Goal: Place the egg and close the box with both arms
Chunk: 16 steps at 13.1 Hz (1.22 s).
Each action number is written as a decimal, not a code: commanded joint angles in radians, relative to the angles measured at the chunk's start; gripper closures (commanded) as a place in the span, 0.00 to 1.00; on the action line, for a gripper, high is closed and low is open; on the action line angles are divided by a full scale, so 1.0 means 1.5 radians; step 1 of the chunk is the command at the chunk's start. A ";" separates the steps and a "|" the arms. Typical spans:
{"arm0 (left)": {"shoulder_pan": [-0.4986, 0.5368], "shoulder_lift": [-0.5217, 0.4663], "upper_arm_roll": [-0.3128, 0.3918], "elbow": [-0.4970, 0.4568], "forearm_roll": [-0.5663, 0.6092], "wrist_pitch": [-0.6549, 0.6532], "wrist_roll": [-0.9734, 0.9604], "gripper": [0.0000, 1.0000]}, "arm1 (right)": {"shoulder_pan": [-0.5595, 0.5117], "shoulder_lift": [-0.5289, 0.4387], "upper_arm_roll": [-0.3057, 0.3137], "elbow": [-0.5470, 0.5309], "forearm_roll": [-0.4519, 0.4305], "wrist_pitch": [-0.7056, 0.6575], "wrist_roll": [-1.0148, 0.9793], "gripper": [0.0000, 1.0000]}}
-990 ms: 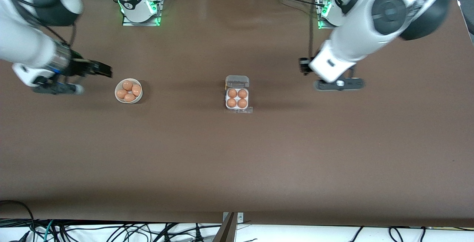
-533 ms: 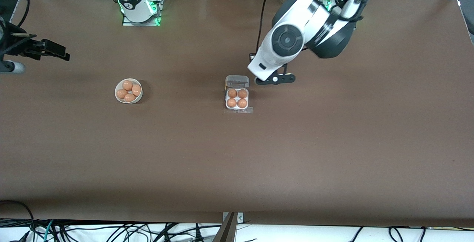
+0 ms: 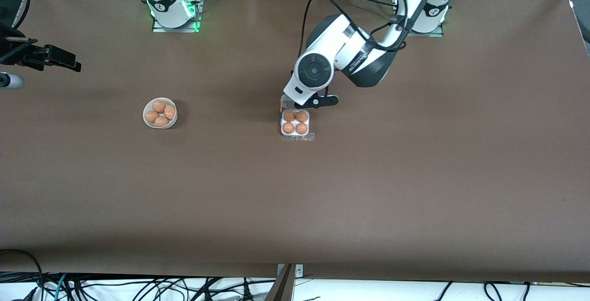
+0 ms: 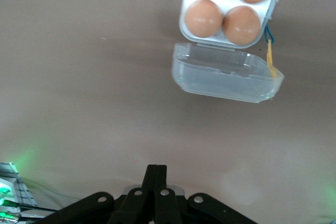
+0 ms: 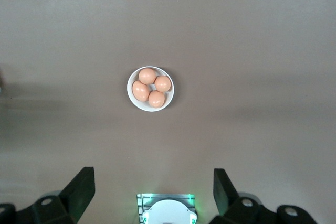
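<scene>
The clear box stands mid-table with an orange-brown egg in each of its four cells. Its lid lies open toward the robots' bases, mostly under my left arm. My left gripper hangs over the lid's edge. In the left wrist view it is shut and empty, apart from the lid and the box. My right gripper is open and empty at the right arm's end of the table. In the right wrist view it is wide open.
A round white bowl with several eggs sits toward the right arm's end of the table, also in the right wrist view. Cables lie along the table edge nearest the front camera.
My left arm has swung in from its end of the table to over the box's open lid. My right gripper has drawn away from the bowl toward the table's end.
</scene>
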 commanded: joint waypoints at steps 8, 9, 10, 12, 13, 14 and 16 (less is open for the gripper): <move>-0.029 0.097 0.012 0.041 -0.037 0.086 -0.009 0.99 | -0.215 0.035 0.231 0.062 0.002 0.016 0.004 0.00; -0.025 0.098 0.012 0.041 -0.036 0.106 -0.007 0.99 | -0.216 0.034 0.228 0.063 0.002 0.014 0.002 0.00; -0.023 0.106 0.013 0.041 -0.036 0.123 -0.007 0.99 | -0.217 0.035 0.228 0.063 0.002 0.013 0.000 0.00; -0.022 0.110 0.021 0.041 -0.035 0.152 -0.003 1.00 | -0.217 0.035 0.228 0.063 -0.001 0.016 0.001 0.00; -0.022 0.110 0.033 0.041 -0.034 0.162 0.001 1.00 | -0.216 0.035 0.228 0.063 -0.002 0.015 0.002 0.00; -0.021 0.109 0.046 0.042 -0.035 0.171 0.003 1.00 | -0.215 0.034 0.229 0.063 -0.005 0.015 0.001 0.00; -0.021 0.104 0.074 0.050 -0.031 0.167 0.012 0.96 | -0.214 0.033 0.229 0.063 -0.007 0.010 -0.001 0.00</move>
